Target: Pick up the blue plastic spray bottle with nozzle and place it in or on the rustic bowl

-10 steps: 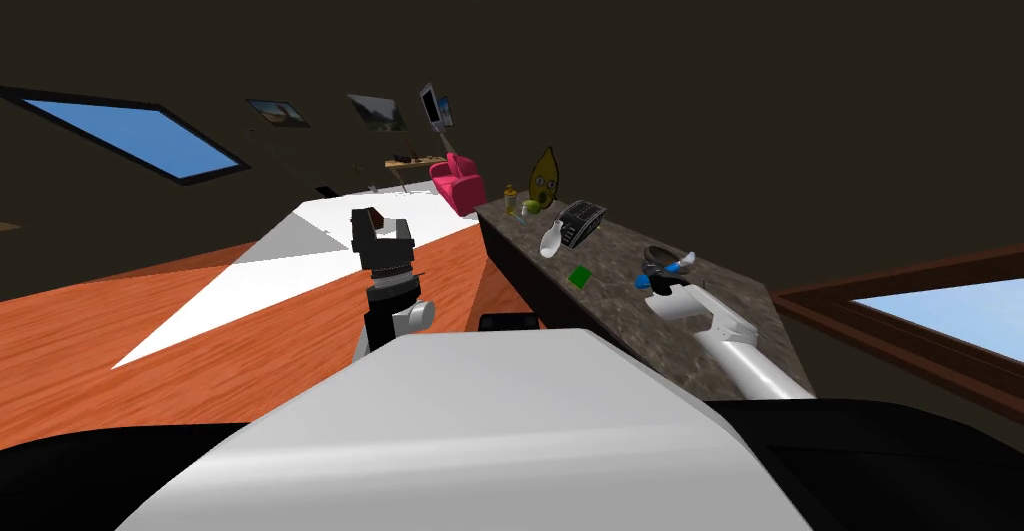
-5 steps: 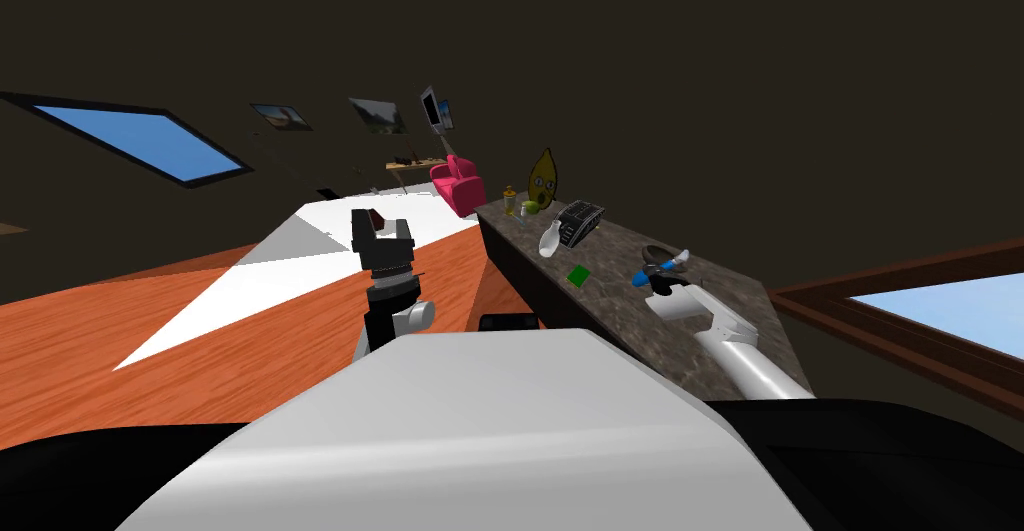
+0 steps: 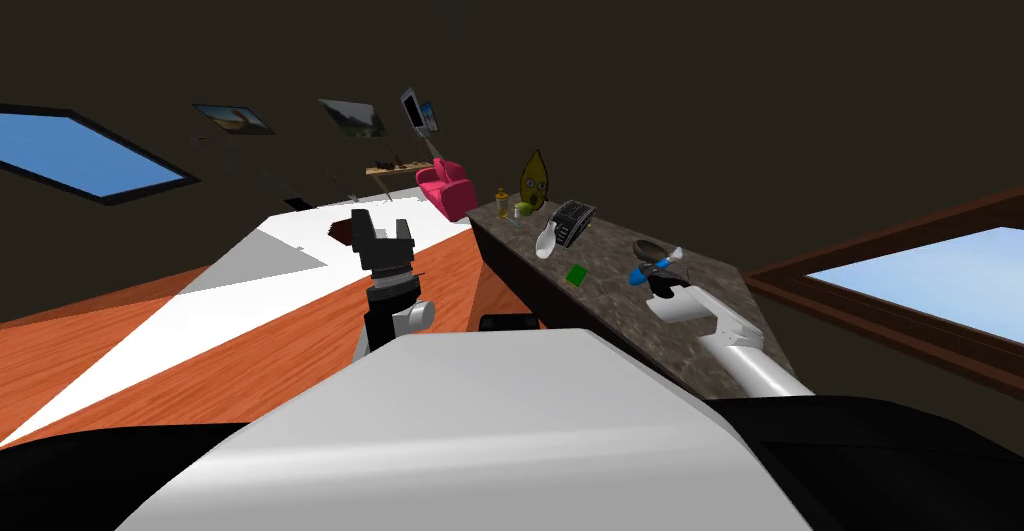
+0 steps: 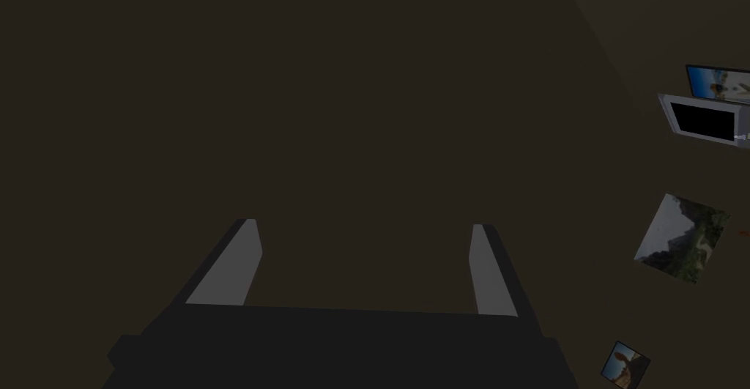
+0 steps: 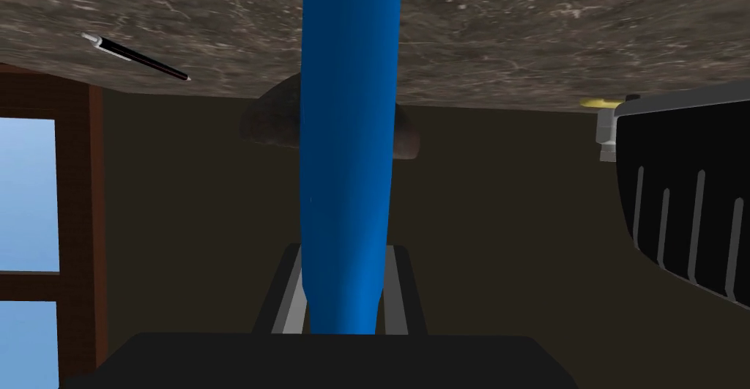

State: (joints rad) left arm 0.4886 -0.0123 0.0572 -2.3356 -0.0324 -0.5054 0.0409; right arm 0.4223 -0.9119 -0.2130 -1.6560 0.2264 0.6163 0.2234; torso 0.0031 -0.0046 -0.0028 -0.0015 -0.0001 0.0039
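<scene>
The dark mottled stone tabletop (image 3: 610,265) carries everything, and the rustic bowl (image 3: 652,251) sits towards its near end, a sensible drop point because my right arm reaches it without crossing the other objects. Beyond the bowl along the tabletop stands a black ribbed basket (image 3: 576,221), with a white vase (image 3: 546,242) just beside it and a small green square (image 3: 577,275) lying between them and the bowl. All three are well clear of the bowl, so I judge they will not hinder the placing. The blue spray bottle (image 5: 348,150) is off the tabletop and in the grip of the right claw (image 5: 344,275), whose fingers (image 5: 289,297) press the bottle's two sides near its neck. Holding it high on the body leaves the base free to go in first. From the claw the bottle runs straight out along the gripper's line and crosses in front of the bowl's middle, and in the head view its white nozzle end lies right at the bowl's rim. The carry looks nearly done, with only the last advance and the release left. A thin dark pen (image 5: 135,56) lies near the bowl on the side away from the basket. The left claw (image 4: 364,260) is raised well away from the bowl over the floor, fingers spread apart and holding nothing.
</scene>
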